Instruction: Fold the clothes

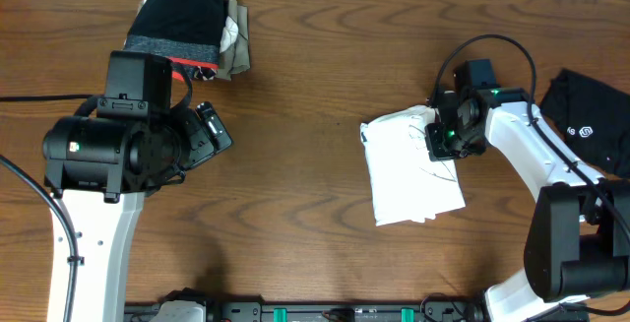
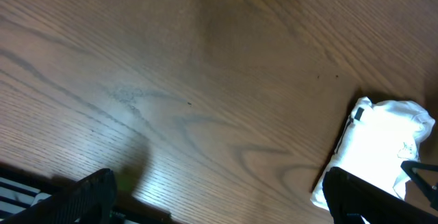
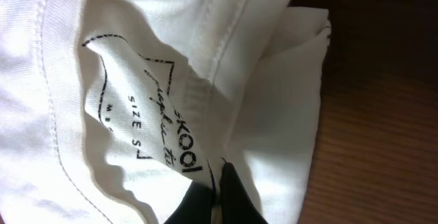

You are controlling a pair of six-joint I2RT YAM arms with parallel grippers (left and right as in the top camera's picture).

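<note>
Shirt (image 1: 409,169) lies folded small, right of table centre. Right gripper (image 1: 438,143) is closed at its collar; whether it pinches cloth is unclear. Left gripper (image 1: 212,130) is spread and empty. Black garment (image 1: 596,125) is not yet folded.

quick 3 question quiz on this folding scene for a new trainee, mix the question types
1. True or false: the left gripper is holding the white shirt.
2. Multiple choice: where does the black garment with the white logo lie?
A. to the right of the white shirt, apart from it
B. on top of the white shirt
C. under the left gripper
3. Short answer: which gripper is shut on the white shirt, close to its printed size label?

Key
1. False: it is open over bare wood, away from the shirt.
2. A
3. The right gripper.
</note>
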